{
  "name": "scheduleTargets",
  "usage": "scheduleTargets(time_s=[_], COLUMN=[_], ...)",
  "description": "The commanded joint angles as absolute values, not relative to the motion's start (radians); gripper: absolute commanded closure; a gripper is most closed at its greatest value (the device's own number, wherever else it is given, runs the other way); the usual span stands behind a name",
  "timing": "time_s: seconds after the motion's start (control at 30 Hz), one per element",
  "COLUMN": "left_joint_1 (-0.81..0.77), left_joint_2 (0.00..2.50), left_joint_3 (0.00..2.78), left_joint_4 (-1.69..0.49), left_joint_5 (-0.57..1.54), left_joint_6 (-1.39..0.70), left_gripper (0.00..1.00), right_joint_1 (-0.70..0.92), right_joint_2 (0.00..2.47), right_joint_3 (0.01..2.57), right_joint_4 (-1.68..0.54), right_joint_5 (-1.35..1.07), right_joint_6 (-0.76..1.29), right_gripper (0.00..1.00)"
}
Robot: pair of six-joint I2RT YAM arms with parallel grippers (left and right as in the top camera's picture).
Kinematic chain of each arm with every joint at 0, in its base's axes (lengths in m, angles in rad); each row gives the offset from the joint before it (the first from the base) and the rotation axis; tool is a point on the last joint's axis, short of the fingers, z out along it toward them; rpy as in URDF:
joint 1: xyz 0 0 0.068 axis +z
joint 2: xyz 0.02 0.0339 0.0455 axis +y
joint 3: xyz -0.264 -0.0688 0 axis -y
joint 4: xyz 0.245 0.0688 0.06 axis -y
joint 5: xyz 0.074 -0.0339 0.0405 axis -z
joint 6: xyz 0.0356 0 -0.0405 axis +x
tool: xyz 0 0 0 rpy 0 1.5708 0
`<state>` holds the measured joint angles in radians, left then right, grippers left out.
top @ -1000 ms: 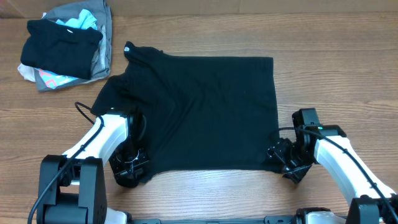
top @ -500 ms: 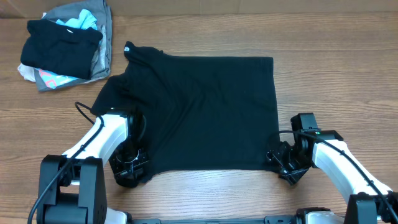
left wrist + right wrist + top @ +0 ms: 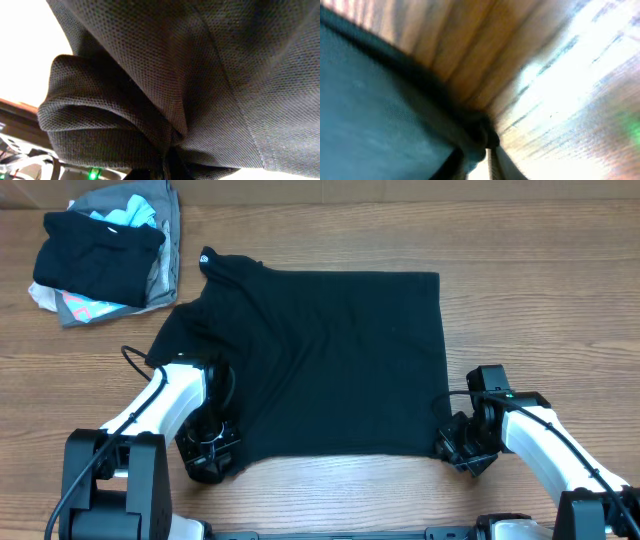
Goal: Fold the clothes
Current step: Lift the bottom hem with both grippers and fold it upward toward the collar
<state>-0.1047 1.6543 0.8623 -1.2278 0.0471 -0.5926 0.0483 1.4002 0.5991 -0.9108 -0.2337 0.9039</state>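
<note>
left claw pinches the lower-left hem of the black t-shirt; right claw is closing on its lower-right corner. shirt lies spread mid-frame on the worktop, garment heap upper left.

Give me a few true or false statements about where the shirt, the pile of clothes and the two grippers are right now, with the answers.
1. The black T-shirt lies spread out on the table. True.
2. The heap of garments rests on the black T-shirt. False: it lies apart from it, near the table's far left corner.
3. The left gripper is shut on the shirt's fabric. True.
4. The right gripper is at the shirt's collar. False: it is at the shirt's near right corner.
</note>
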Motion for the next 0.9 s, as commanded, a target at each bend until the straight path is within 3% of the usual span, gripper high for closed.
scheduleTargets(time_s=[0.0,0.3,0.67,0.87], left_joint_1=[-0.126,-0.188,-0.211,-0.221], left_joint_2=[1.657,1.565,1.445,1.416], left_joint_3=[0.852,0.852,0.852,0.852], left_joint_4=[-1.254,-1.322,-1.376,-1.434], left_joint_5=[0.071,0.080,0.088,0.102], left_joint_6=[-0.588,-0.622,-0.659,-0.659], left_gripper=[0.96,0.96,0.96,0.96], right_joint_1=[0.051,0.019,-0.022,-0.023], right_joint_2=[1.405,1.405,1.400,1.347], right_joint_3=[0.596,0.668,0.905,0.944], right_joint_4=[-0.909,-0.959,-1.208,-1.317], right_joint_5=[-0.210,-0.172,-0.086,0.014], right_joint_6=[0.944,0.947,0.952,1.073], right_gripper=[0.93,0.96,0.96,0.96])
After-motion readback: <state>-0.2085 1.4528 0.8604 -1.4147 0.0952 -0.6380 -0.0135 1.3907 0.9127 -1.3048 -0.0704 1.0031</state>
